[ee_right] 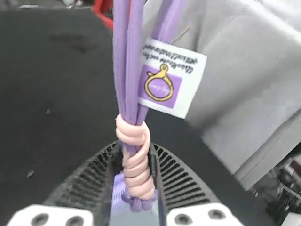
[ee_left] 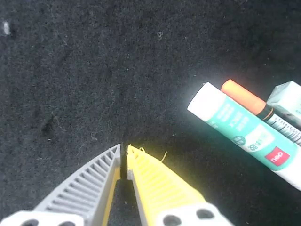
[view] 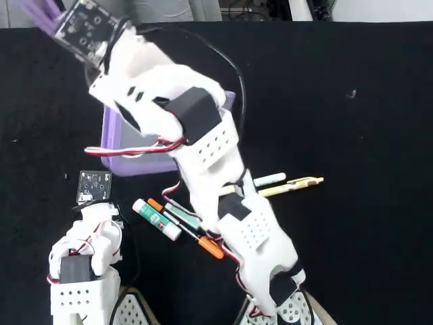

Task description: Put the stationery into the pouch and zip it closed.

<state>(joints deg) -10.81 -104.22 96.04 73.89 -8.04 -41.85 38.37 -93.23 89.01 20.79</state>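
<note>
Right claw clamped on a purple cord; left claw closed on nothing; stationery lies outside the pouch.

In the high view, the purple pouch (view: 128, 162) lies on the black table (view: 365, 135) at about 10 o'clock from the table's centre, partly covered by the right arm. The right gripper (ee_right: 136, 160) pinches a bundle of purple cord (ee_right: 127, 61) bound by a pink coil (ee_right: 134, 165); a white tag (ee_right: 171, 77) hangs on the cord, which sits at 11 o'clock from the pouch. The left gripper (ee_left: 123, 151) hangs over bare table at 7 o'clock from the pouch, its tips pressed together with nothing between them. The glue stick (view: 157, 220) and orange marker (view: 186, 230) lie touching, side by side, at 6 o'clock from the pouch. The yellow pencil (view: 291, 186) and white pen (view: 270, 179) lie at 4 o'clock from the pouch.
</note>
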